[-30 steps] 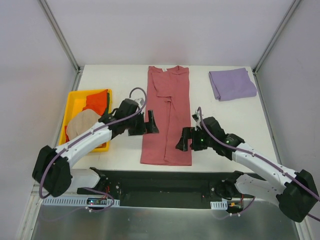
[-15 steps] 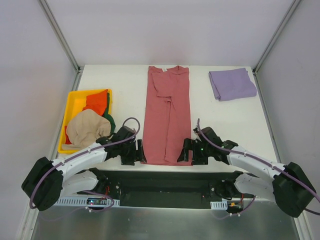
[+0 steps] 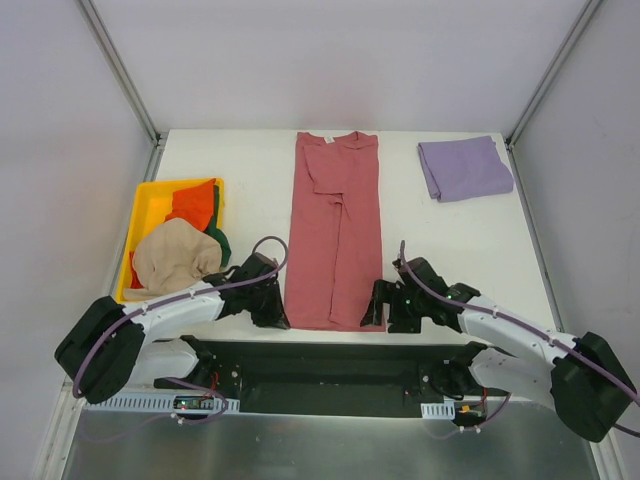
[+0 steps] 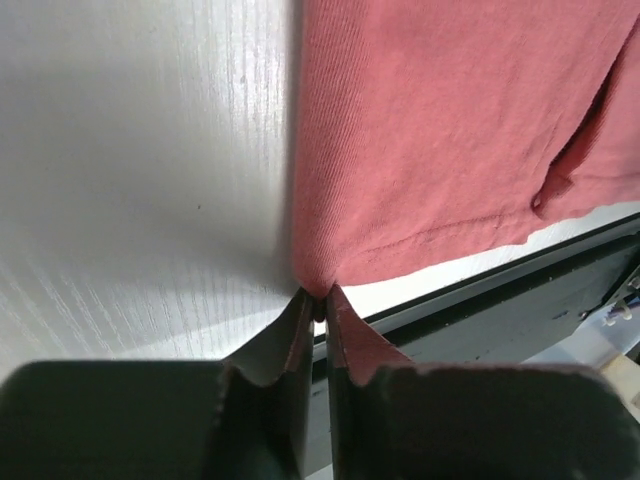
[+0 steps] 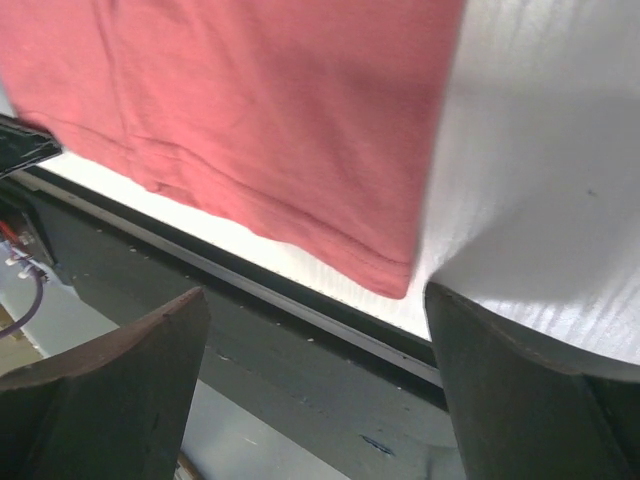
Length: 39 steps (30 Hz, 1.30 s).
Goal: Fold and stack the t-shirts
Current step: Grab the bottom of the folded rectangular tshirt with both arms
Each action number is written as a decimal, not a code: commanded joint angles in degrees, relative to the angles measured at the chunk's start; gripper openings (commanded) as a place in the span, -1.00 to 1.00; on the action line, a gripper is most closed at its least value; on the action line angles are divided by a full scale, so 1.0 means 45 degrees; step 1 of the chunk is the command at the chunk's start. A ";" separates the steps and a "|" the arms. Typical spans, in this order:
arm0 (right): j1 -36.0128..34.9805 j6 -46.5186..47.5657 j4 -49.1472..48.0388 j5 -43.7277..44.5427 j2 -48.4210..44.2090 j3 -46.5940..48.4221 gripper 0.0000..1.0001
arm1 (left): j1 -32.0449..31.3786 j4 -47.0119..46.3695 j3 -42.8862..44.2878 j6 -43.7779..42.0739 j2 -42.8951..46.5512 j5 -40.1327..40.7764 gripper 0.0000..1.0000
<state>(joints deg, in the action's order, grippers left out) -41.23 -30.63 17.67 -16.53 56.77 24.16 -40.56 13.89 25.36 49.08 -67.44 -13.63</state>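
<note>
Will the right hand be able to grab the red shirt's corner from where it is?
Probably yes. The right hand is open, and the near corner of the red shirt lies flat between its fingers with nothing covering it.

A yellow bin (image 3: pixel 148 205) sits on the white table (image 3: pixel 250 190).

No writing, label, brand mark or number is showing clearly enough to read in any view; nothing legible is appearing anywhere.
</note>
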 commanded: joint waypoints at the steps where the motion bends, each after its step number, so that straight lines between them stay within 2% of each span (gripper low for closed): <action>1: 0.0022 0.0108 0.0566 0.0568 0.0800 0.0471 0.77 | -0.0089 0.0156 -0.0129 -0.0262 -0.0657 0.0586 -1.00; 5: 0.0022 0.0088 0.0079 0.0376 0.1776 0.0432 0.54 | -0.0109 0.0039 -0.0031 -0.0554 -0.0892 0.0432 -1.00; 10: 0.0022 0.0049 -0.0490 0.0723 0.2305 0.0294 -0.38 | -0.0148 -0.0059 -0.0168 -0.0984 -0.0171 0.0411 -1.00; 13: 0.0022 0.0166 -0.0353 0.1329 0.2208 0.0450 -0.73 | -0.0187 -0.0137 -0.0110 -0.1277 0.0434 0.0353 -1.00; 16: 0.0022 0.0673 -0.0780 0.0709 0.1955 0.0548 -1.00 | -0.0187 -0.0157 -0.0070 -0.1492 0.1078 0.0255 -1.00; 20: 0.0003 0.1201 -0.1641 -0.1456 0.1370 0.0179 -0.99 | -0.0440 -0.0138 -0.1101 -0.1006 0.2424 -0.0700 -1.00; 26: -0.0834 0.0130 -0.1564 -0.3102 -0.0366 -0.0993 -0.99 | -0.1143 0.0233 -0.2374 0.0244 0.5021 -0.1990 -1.00; 29: -0.1461 -0.0321 -0.0865 -0.3084 -0.1480 -0.0937 -0.99 | -0.1300 0.0330 -0.2415 0.0441 0.6291 -0.2400 -1.00; 32: -0.1443 0.0067 0.0405 -0.2227 -0.2146 -0.0119 -0.99 | -0.1300 0.0506 -0.1831 0.0169 0.6686 -0.2188 -1.00; 39: -0.0800 0.1844 0.0975 -0.0429 -0.0823 0.2830 -0.99 | -0.1203 0.0761 0.1117 -0.1704 0.4833 0.0076 -1.00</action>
<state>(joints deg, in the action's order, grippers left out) -46.94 -27.38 20.82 -23.07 49.54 28.69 -46.15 17.28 22.57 47.03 -41.87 -19.94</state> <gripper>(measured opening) 0.017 0.010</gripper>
